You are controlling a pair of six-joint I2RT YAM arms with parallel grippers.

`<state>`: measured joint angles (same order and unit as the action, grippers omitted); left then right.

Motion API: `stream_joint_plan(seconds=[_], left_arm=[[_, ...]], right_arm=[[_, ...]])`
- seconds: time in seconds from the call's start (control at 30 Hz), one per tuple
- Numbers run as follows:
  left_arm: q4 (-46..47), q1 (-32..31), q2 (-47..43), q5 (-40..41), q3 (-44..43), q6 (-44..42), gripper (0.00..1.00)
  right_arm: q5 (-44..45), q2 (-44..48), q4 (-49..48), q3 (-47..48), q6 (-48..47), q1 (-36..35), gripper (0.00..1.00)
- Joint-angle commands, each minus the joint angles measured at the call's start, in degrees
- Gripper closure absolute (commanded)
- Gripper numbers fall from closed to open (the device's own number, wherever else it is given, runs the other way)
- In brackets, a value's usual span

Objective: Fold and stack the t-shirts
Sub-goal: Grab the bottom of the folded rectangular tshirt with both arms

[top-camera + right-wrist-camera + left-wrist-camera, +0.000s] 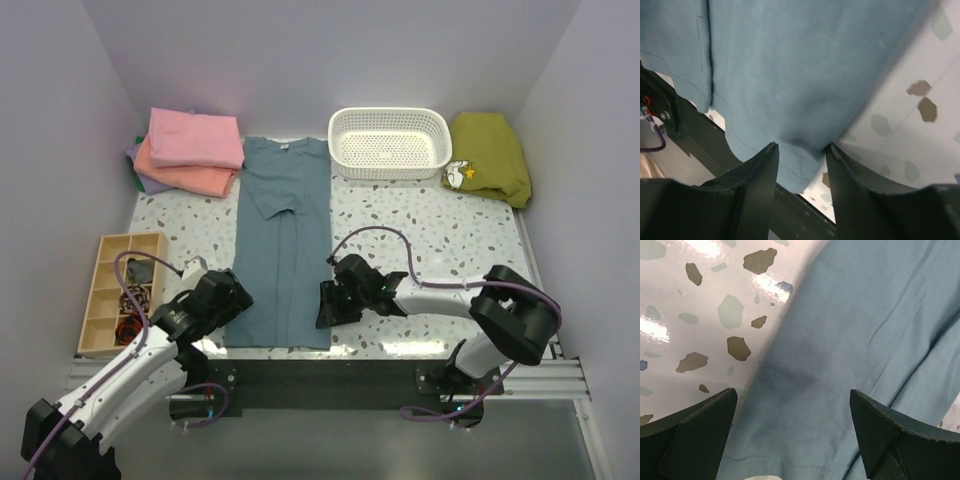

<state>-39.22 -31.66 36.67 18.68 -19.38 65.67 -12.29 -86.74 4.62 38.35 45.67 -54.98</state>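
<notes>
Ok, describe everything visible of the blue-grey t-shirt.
The blue-grey t-shirt is soft, cotton-like, folded lengthwise into a narrow strip, sleeves tucked in. It lies flat on the speckled table, collar and white label at the far end, hem at the near edge. The open left gripper hovers over its near left edge; the right gripper straddles its near right hem corner.

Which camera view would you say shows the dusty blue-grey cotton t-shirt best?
The top external view: the dusty blue-grey cotton t-shirt lies there almost whole, collar to hem, folded into a long strip. The left wrist view shows only its lower part, down to the hem; the right wrist view also only its lower part.
</notes>
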Motion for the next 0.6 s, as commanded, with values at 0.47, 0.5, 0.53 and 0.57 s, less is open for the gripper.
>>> stream_joint_plan(seconds=[0.47, 0.5, 0.53, 0.57], left_arm=[[0.28, -1.04, 0.87, -1.45, -0.05, 0.25, 0.0], [0.37, -1.04, 0.95, -1.8, -0.05, 0.07, 0.0], [0.55, -1.12, 0.87, -2.24, 0.04, -0.1, 0.0], [0.55, -1.12, 0.86, -2.33, 0.04, -0.19, 0.0]], right_arm=[[14.83, 5.7, 13.2, -1.96, 0.56, -0.65, 1.0], [15.71, 6.66, 13.65, -2.22, 0.56, -0.65, 1.0], [15.72, 6.93, 13.75, -2.57, 0.39, -0.65, 1.0], [15.9, 6.93, 14.27, -2.58, 0.3, -0.65, 1.0]])
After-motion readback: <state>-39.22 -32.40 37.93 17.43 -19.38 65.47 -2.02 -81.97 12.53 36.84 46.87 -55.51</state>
